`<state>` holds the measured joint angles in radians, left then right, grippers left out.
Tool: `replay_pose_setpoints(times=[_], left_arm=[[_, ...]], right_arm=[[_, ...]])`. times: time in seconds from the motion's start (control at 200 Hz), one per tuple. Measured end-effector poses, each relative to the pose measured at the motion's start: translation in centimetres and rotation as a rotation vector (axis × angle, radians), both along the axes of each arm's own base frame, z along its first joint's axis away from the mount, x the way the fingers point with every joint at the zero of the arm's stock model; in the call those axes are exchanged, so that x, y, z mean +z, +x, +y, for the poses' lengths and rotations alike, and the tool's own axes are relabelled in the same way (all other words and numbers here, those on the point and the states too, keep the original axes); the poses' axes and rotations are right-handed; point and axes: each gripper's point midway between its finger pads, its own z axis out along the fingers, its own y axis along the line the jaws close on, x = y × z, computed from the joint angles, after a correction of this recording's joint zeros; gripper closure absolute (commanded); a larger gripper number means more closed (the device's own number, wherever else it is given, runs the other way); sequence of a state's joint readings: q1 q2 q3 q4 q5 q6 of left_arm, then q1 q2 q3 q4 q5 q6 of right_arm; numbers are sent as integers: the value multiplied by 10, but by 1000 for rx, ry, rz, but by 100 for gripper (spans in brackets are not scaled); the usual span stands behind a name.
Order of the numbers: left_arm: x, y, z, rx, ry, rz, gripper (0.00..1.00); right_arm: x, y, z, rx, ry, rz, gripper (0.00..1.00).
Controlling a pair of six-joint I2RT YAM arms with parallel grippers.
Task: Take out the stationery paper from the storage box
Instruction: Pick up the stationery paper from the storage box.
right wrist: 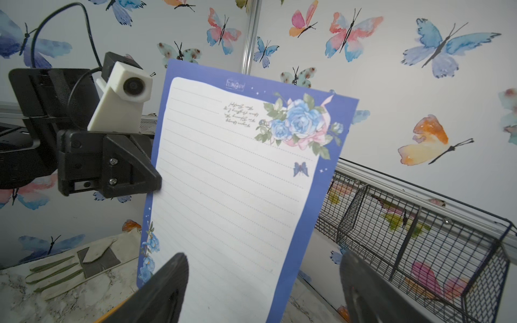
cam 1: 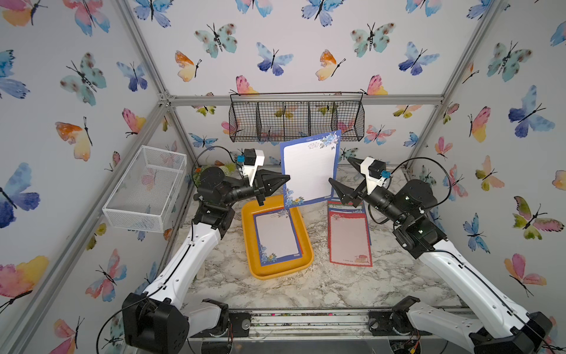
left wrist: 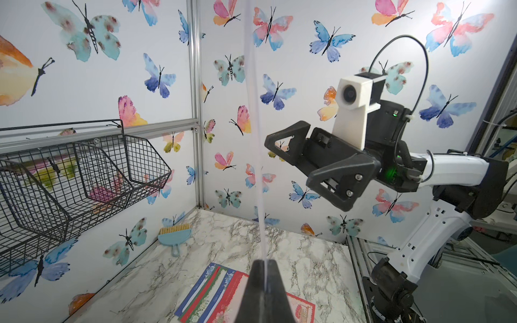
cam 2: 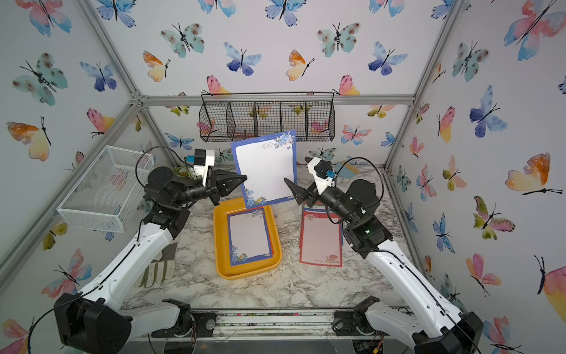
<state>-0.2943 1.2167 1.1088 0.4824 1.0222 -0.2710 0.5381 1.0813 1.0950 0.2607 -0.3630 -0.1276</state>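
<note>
left fingers [cam 1: 283, 179] are pinched shut on the left edge of a blue sheet [cam 1: 309, 171], which stands upright above the far end of the box [cam 1: 249, 233], long axis vertical. right fingers [cam 1: 342, 187] gape wide and empty just beside its right edge, likely ready to take it.

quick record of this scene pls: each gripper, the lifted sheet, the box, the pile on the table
left gripper: shut on one side edge of the lifted sheet
right gripper: open at the opposite edge, not closed on it
lifted sheet: blue floral border, upright in the air above the box
storage box: yellow-orange, blue-bordered sheets inside
table pile: red-bordered sheet on top, beside the box on the marble table
</note>
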Motion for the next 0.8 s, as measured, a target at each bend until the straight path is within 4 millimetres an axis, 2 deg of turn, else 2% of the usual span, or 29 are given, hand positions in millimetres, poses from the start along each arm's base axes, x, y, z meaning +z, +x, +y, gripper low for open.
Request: replay_pose_setpoints(times=[0.145,0.3,0.706,0.801], left_arm=[[2,-5,0,-14,3,-11,100],[2,-6,0,-22,4,-10,100],[10,-9,1,-36,-36,-3,100],[10,-9,1,-37,-37,-2,100]], right_arm=[[-1,9,3,72,-11,24,18],[-12,16,12,179,-17,88,28],[-40,5,43,493,-3,221,61],[-43,1,46,542,-3,235,63]])
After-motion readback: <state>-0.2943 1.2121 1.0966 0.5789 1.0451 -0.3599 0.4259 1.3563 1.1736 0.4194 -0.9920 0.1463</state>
